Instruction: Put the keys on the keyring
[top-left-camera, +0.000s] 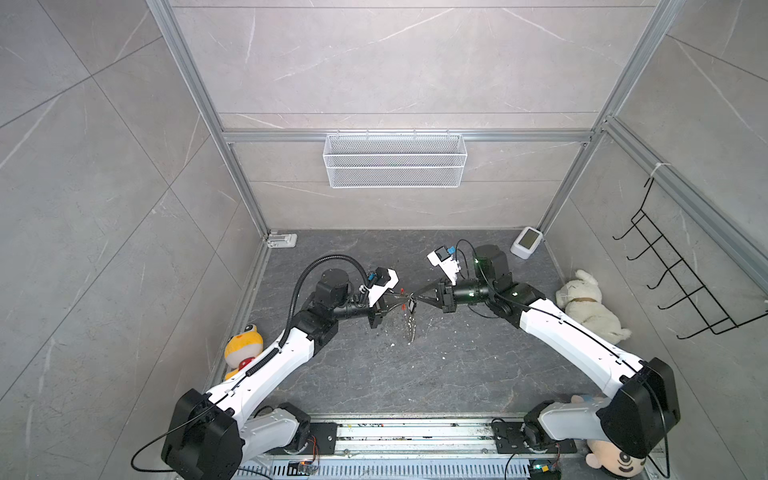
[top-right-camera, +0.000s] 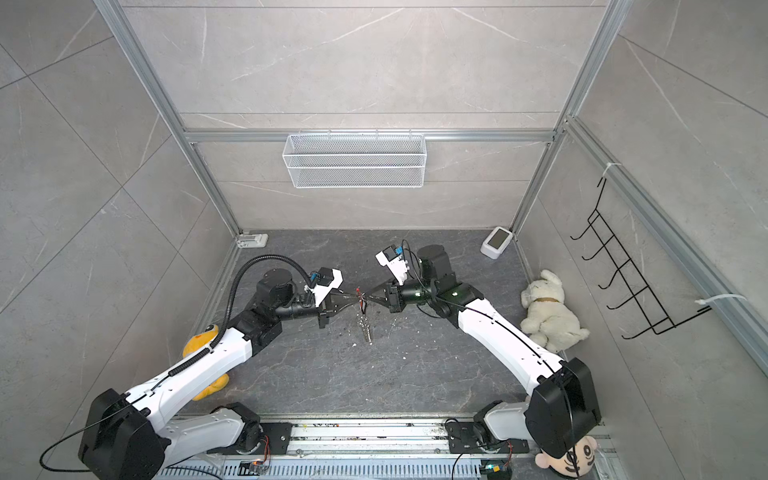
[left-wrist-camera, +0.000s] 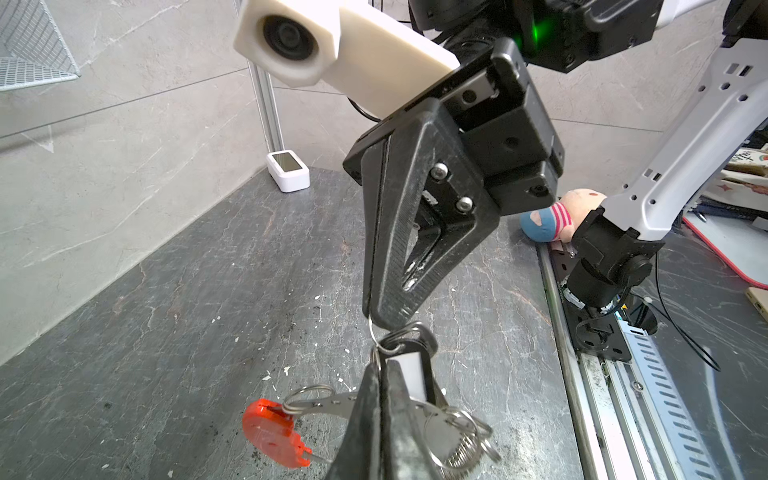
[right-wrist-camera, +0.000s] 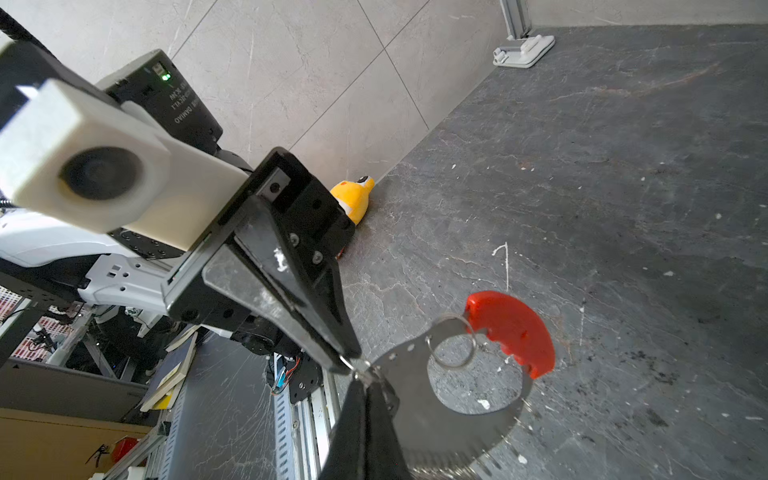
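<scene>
I see my left end effector (left-wrist-camera: 380, 374) pinching the keyring (right-wrist-camera: 436, 432), a silver metal loop with a curved red plastic bar, above the dark stone bench (top-left-camera: 457, 365), well in front of the white wire-mesh basket (top-left-camera: 395, 160). My right end effector (left-wrist-camera: 381, 319) pinches the tiny ring of the small black white-faced key (left-wrist-camera: 411, 374).

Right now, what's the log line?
left fingers: shut on keyring | right fingers: shut on keys | both: tip to tip, midair
</scene>
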